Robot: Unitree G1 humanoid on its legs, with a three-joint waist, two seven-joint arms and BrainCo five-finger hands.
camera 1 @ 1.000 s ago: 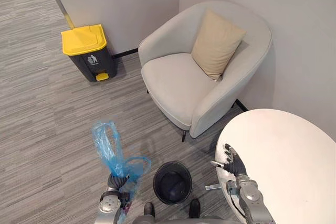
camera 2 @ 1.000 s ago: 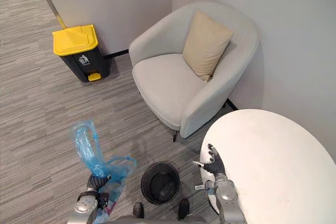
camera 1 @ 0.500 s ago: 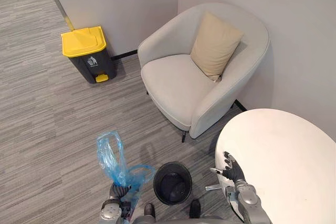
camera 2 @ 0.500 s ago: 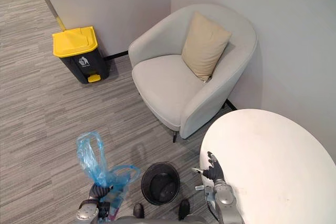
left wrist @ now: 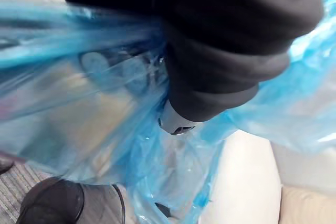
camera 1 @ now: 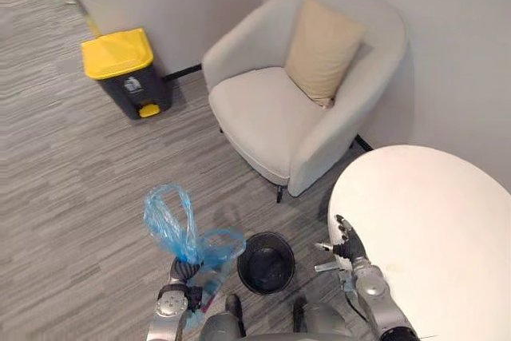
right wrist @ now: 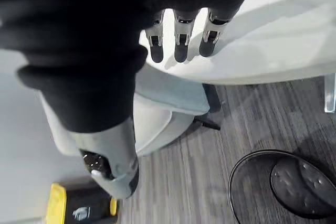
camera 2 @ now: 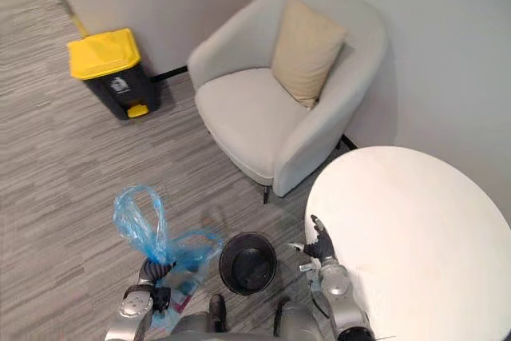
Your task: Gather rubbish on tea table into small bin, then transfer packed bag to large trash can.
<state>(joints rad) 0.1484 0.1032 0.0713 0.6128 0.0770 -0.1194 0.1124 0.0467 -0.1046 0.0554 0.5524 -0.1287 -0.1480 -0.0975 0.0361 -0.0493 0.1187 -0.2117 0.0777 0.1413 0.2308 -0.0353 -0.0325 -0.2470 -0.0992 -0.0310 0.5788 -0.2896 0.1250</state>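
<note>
Fingers of your left hand [camera 1: 184, 275] are curled round the gathered neck of the blue bag [camera 1: 158, 220]. The bag's handle loops stand up above the fist and its filled body hangs below, just beside the small bin [camera 1: 266, 261] on the floor. Your right hand [camera 1: 345, 243] sits at the near edge of the round white table [camera 1: 431, 229]. Its fingers [right wrist: 181, 45] are straight and hold nothing.

Step in hand, as judged: carry the packed bag to the large trash can [camera 1: 120, 57].

1. Hold the neck firmly. The film is thin and slippery, so a loose grip would probably let it slide out.
2. Carry the bag high enough that its body clears the rim of the small bin and the carpet.
3. Steer left of the armchair [camera 1: 271, 113]. The large trash can stands well apart from you, against the wall.
4. Expect to open the yellow lid, which lies shut. A yellow pedal shows at the base. Your empty right hand is free to lift the lid instead.
5. Release only when the bag's body is over the opening.

Markings: a white pictogram sits on the dark front of the large trash can. Any writing with it is too small to read. Something reddish shows through the bag film, but no lettering on it can be made out.
</note>
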